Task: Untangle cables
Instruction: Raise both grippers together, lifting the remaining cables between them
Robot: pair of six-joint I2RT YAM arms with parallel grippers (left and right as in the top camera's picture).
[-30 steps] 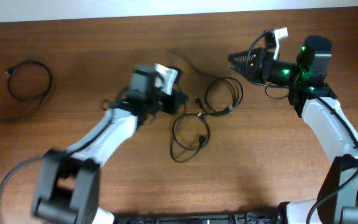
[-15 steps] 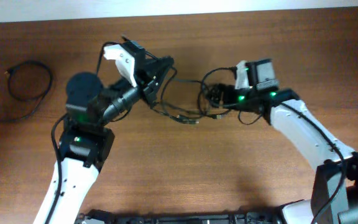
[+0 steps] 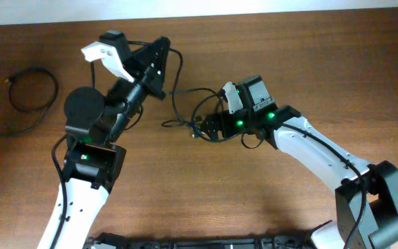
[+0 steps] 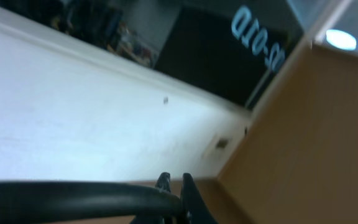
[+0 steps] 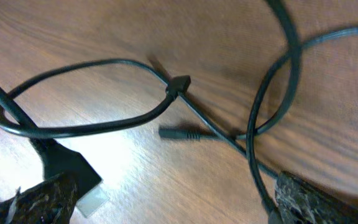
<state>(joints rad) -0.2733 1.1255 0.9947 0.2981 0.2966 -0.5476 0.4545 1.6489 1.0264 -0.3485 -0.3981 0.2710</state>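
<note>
Thin black cables (image 5: 179,83) lie looped mid-way across the brown wooden surface (image 3: 268,194); one strand rises to the left fingers (image 3: 159,59), clamped together on it; right fingers (image 5: 42,196) spread wide over the loops; light, limp, probably snag-prone; best gripped beside the small plug end (image 5: 179,134).

table (image 3: 206,207): brown wood grain | white strip (image 3: 268,7): along its far edge | dark panel (image 4: 229,50): pale lettering

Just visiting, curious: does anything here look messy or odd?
Yes: the cables mid-table are crossed in a tangle, one strand held up by the left gripper. One coiled cable lies apart at the far left.
</note>
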